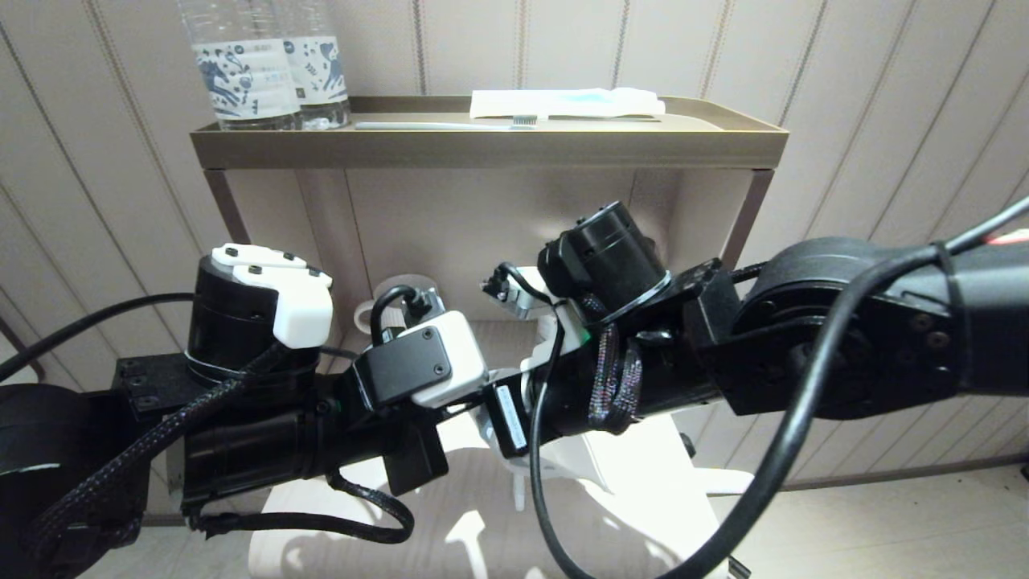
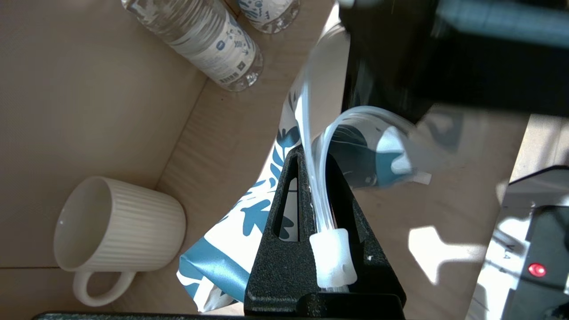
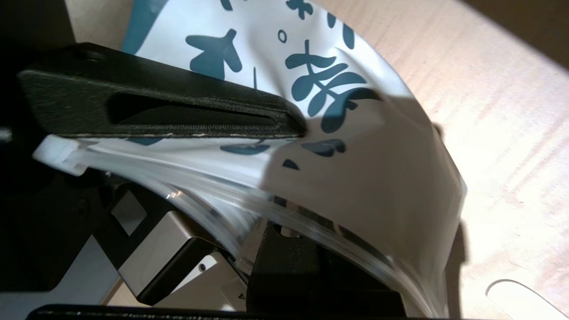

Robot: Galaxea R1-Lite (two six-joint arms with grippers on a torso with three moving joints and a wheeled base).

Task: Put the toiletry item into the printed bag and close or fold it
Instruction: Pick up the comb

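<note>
The printed bag (image 2: 222, 231), white with blue shapes, hangs over a wooden surface under a shelf. My left gripper (image 2: 311, 153) is shut on its clear zip strip (image 2: 318, 195), with the white slider (image 2: 332, 258) deep between the fingers. The strip arcs away towards my right arm. In the right wrist view the printed bag (image 3: 378, 178) bulges, and its strip runs across the tips of my right gripper (image 3: 275, 226), which is shut on it. One left finger (image 3: 178, 115) presses on the bag there. The toiletry item is hidden. In the head view both wrists (image 1: 514, 378) meet and hide the bag.
A ribbed white mug (image 2: 115, 226) stands upright in the corner beside the bag. Two water bottles (image 2: 209, 35) are beyond it. On the shelf tray (image 1: 482, 149) above are two bottles (image 1: 241, 72), a toothbrush (image 1: 442, 125) and a white packet (image 1: 563, 103).
</note>
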